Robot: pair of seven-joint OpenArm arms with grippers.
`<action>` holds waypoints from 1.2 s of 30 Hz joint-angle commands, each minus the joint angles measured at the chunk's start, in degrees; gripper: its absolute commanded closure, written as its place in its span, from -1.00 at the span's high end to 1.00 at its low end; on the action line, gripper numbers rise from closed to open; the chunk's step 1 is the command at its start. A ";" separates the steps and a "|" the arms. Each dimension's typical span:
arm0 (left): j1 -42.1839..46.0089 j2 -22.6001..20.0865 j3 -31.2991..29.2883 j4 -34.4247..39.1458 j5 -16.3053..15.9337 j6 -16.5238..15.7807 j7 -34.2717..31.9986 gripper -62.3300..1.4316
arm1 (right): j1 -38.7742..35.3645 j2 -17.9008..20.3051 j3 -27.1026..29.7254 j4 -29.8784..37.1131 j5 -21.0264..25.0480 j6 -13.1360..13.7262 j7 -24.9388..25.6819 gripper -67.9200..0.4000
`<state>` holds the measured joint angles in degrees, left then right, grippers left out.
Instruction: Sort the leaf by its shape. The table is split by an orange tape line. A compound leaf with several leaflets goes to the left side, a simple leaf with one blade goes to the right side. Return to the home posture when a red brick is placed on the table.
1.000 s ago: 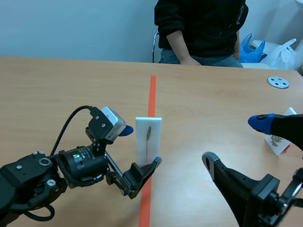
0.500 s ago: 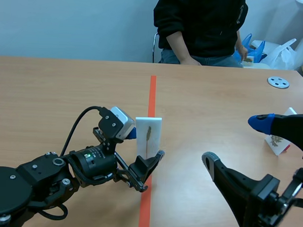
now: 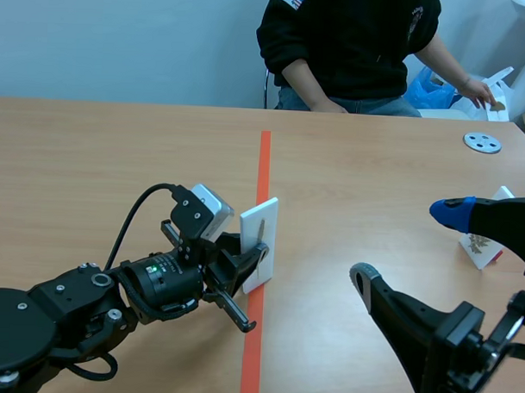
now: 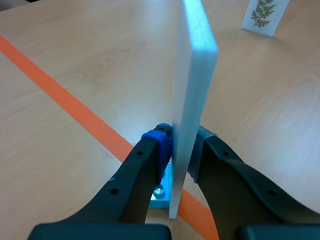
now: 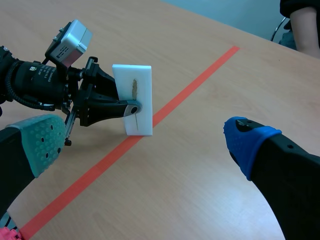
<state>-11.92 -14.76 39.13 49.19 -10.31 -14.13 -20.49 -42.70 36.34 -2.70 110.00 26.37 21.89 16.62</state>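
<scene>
A white card (image 3: 261, 240) bearing one slim brownish leaf (image 5: 134, 88) stands on edge over the orange tape line (image 3: 264, 162). My left gripper (image 3: 246, 267) is shut on its lower part, one finger on each face. In the left wrist view the card (image 4: 194, 75) rises edge-on between my fingers (image 4: 150, 155), and the gripper (image 4: 182, 150) pinches it near the base. The right wrist view shows the card (image 5: 131, 114) with the left gripper (image 5: 129, 108) clamped on it. My right gripper (image 3: 406, 245) hangs open over the right half of the table, well clear of the card, with nothing between its jaws (image 5: 145, 144).
A second white card with a compound leaf (image 3: 481, 247) stands near the right edge and also shows in the left wrist view (image 4: 262, 15). A grey disc (image 3: 482, 142) lies at the far right. A person (image 3: 354, 44) sits across the table, one hand reaching to bags at the right.
My left gripper moved forward and closed on the card, which turned from face-on to angled. The person's arm stretched out to the right. The right arm stayed put.
</scene>
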 commanded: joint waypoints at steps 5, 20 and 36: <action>0.26 -0.76 -0.79 5.70 -3.21 -0.57 -0.79 -0.84 | 0.92 0.13 0.83 0.52 0.61 -0.02 1.25 1.00; 1.16 -9.35 -12.41 11.13 -12.74 -0.35 7.43 -0.84 | 0.92 -0.85 0.83 0.52 0.59 -0.02 1.18 1.00; 1.09 -15.93 -26.36 5.20 -21.44 6.84 7.15 -0.83 | 0.92 -2.43 0.83 0.52 0.59 -0.02 1.03 1.00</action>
<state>-10.31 -30.35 13.34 54.59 -30.94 -7.33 -12.23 -42.70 33.80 -2.70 110.00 26.35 21.89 16.58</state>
